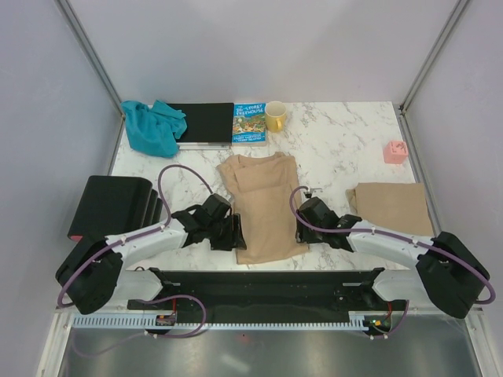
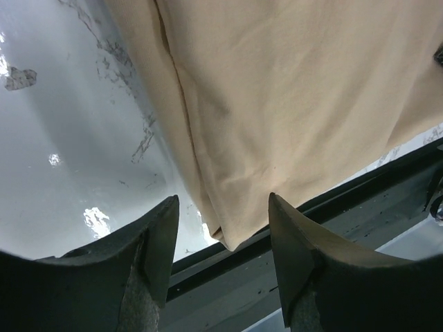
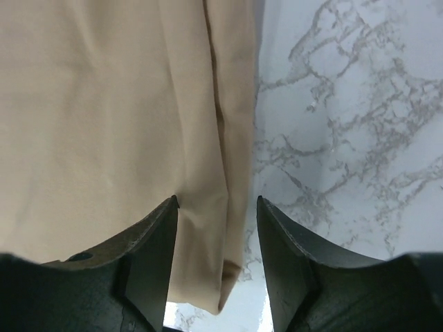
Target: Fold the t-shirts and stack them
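Note:
A tan t-shirt [image 1: 263, 208] lies flat at the table's middle, folded into a long strip. My left gripper [image 1: 233, 232] stands open at its near left corner. In the left wrist view that gripper [image 2: 221, 207] is spread wide, with the shirt's corner [image 2: 232, 235] between the fingers and not pinched. My right gripper [image 1: 302, 228] is open at the near right edge. The right wrist view shows it [image 3: 217, 204] straddling the shirt's folded edge [image 3: 208, 249]. A second tan t-shirt [image 1: 391, 208] lies folded at the right. A teal garment [image 1: 153, 126] is crumpled at the far left.
At the back stand a black board [image 1: 203, 123], a picture book [image 1: 249, 124] and a yellow mug [image 1: 275, 116]. A small pink object [image 1: 395, 151] sits at the far right. A black ribbed block [image 1: 110, 206] lies left of the left arm. A dark rail [image 2: 332, 228] runs along the near edge.

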`<action>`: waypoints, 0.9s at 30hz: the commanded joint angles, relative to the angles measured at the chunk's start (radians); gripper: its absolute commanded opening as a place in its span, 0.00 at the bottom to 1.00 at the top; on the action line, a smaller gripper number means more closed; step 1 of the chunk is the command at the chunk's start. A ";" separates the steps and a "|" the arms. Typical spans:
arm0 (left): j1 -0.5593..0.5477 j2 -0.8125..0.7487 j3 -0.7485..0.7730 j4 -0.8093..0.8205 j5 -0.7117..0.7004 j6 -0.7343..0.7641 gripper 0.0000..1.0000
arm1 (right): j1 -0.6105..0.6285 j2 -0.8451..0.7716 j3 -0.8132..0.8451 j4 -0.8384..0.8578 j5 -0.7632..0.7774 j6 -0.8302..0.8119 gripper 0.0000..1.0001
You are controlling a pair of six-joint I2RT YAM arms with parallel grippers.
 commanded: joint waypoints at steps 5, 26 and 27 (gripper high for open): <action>-0.039 0.050 -0.021 -0.001 0.036 -0.080 0.61 | -0.001 0.079 -0.029 0.052 -0.078 -0.005 0.57; -0.079 0.087 -0.033 -0.016 0.007 -0.111 0.60 | 0.000 0.154 0.011 -0.060 -0.092 0.003 0.56; -0.079 0.084 -0.032 -0.020 0.001 -0.111 0.60 | 0.002 0.142 0.016 -0.079 -0.070 0.007 0.56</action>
